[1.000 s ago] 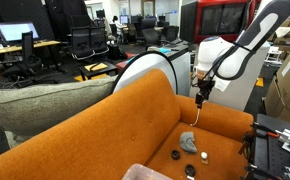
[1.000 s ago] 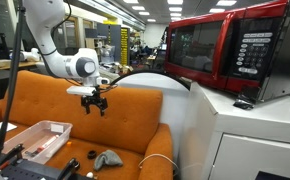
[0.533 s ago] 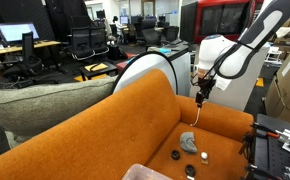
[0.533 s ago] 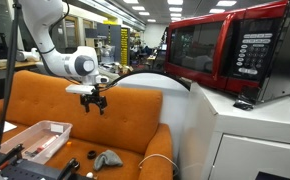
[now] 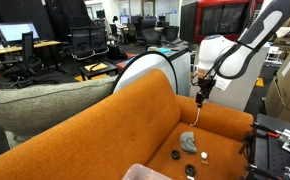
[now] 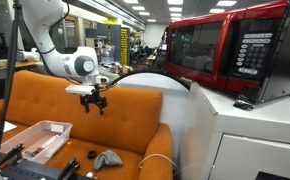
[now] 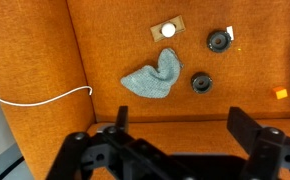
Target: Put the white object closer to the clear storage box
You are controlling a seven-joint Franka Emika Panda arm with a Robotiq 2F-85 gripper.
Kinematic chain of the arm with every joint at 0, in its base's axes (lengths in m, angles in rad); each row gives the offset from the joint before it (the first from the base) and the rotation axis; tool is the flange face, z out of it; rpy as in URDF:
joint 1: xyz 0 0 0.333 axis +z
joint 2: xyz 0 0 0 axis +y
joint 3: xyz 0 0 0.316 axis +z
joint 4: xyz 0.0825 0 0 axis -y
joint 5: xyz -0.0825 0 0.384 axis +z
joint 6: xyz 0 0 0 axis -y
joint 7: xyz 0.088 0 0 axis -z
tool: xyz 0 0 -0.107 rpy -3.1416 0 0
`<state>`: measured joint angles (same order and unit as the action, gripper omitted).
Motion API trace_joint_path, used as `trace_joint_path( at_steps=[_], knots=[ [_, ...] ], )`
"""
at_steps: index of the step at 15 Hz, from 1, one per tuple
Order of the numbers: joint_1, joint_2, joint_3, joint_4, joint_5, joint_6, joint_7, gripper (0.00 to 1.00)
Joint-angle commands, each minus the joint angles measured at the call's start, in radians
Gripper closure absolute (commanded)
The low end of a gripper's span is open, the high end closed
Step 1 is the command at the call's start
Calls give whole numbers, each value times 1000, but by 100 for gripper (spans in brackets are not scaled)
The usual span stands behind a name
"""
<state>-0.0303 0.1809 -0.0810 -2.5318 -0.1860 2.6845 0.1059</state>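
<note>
End effector (image 6: pixel 95 106) unmoved above sofa (image 6: pixel 135 125)

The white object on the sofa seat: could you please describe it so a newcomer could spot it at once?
Look at the seat of the orange sofa, where a grey cloth lies. Just above the cloth in the wrist view sits the white object, a small ball on a tan card; its two round neighbours are black.
</note>
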Motion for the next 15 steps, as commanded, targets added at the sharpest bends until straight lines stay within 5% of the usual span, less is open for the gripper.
trace_joint_path(
  at_steps=[1,10,15],
  knots=[
    [10,41,-23,21,-21,8,44,0],
    [-71,279,3,129,244,9,1,0],
    [-52,321,-28,144,244,0,16,0]
  ],
)
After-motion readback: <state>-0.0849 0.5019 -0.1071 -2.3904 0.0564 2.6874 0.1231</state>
